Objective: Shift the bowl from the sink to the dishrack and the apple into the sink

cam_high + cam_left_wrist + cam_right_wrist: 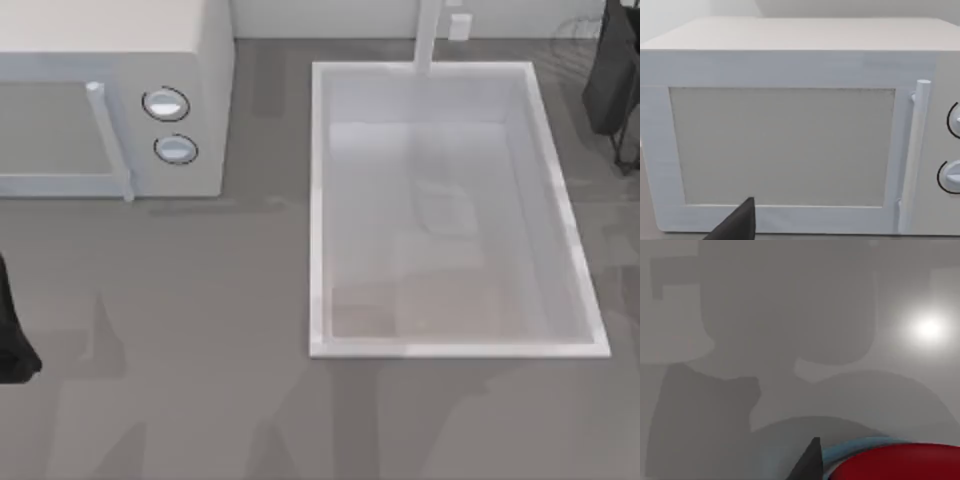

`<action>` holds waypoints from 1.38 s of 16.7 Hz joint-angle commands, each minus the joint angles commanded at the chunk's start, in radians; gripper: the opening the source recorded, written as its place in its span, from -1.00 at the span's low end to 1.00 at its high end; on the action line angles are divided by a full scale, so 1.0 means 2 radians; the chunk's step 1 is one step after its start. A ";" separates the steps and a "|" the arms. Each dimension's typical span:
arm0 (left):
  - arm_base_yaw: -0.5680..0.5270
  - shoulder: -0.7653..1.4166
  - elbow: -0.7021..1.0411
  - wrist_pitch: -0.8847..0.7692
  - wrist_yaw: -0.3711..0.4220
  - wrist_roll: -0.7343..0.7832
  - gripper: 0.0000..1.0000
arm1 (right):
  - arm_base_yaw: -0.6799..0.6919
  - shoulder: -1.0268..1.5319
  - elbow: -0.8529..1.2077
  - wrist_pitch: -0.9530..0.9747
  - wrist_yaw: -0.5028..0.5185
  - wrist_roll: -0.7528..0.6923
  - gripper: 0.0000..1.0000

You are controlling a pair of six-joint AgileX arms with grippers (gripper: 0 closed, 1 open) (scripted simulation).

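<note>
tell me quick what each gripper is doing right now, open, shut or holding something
Left gripper: by the microwave; cannot be told.
Right gripper: close over the bowl; holding something.

The sink (455, 215) lies open from above, its basin bare; only its raised rim and the faucet (428, 35) at its far edge stand in the way. Left of the sink, the microwave (110, 100) blocks the far corner. Between microwave and sink runs a bare strip of grey table (200, 380), widening in front of both.
</note>
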 joint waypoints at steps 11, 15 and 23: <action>0.000 0.000 0.000 0.000 0.000 0.000 1.00 | 0.254 -0.017 -0.173 0.561 0.192 0.071 -1.00; 0.000 0.000 0.000 0.000 0.000 0.000 1.00 | 0.332 -0.043 -0.231 0.731 0.250 0.098 -1.00; 0.000 0.000 0.000 0.000 0.000 0.000 1.00 | 0.388 -0.070 -0.272 0.834 0.290 0.120 -1.00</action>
